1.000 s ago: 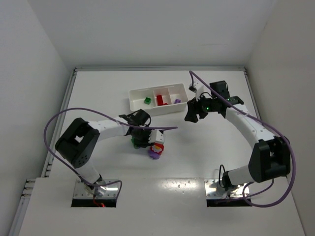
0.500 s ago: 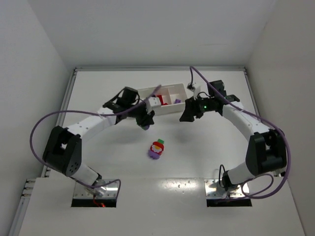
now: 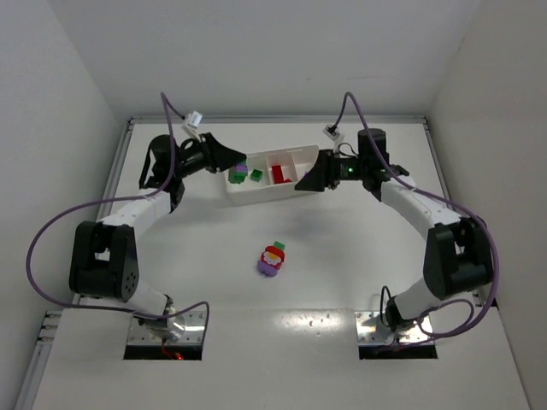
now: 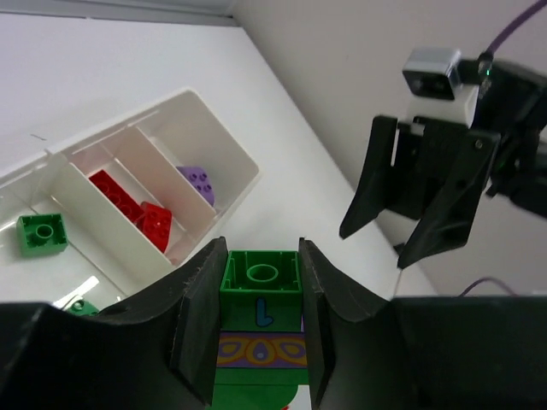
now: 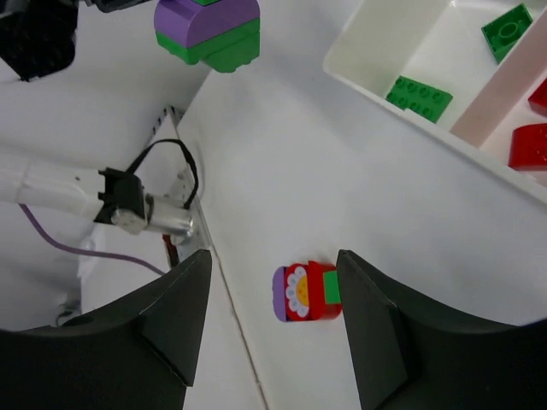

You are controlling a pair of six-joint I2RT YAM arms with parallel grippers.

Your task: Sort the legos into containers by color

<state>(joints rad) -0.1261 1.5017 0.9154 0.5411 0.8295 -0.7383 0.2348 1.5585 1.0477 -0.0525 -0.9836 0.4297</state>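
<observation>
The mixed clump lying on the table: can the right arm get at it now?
Probably yes: the right end effector is open and empty, with nothing between it and the clump.

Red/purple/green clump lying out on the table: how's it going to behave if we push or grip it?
Probably stiff: the lego clump looks like hard moulded bricks. Its blocky, flat faces suggest it slides rather than rolls. The colour seams hint it may snap apart if squeezed across a joint.
</observation>
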